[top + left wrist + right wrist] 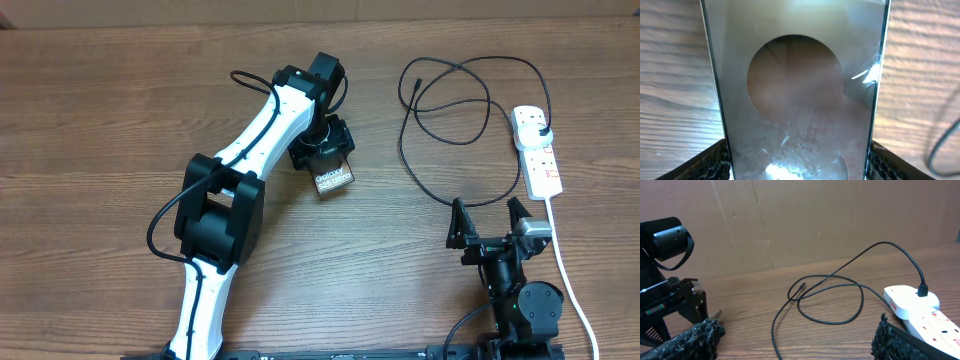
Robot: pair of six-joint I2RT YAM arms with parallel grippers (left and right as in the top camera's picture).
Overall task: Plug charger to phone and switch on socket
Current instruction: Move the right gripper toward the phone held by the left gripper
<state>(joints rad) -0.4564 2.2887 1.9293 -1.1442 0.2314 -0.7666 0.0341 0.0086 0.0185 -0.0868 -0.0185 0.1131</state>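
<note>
Overhead: my left pincer (325,160) is clamped on one end of the phone (336,180), mid-counter (100,100). My right pincer (489,222) stands apart, empty, near the socket (537,150), with the charger (450,100) looping beside it. Left wrist: the phone fills the frame, glossy, probably stiff and slippery, so its long edges suit gripping. Right wrist: the limp, light charger's connector (800,288) lies free with open wood around it; I would pinch just behind it.
</note>
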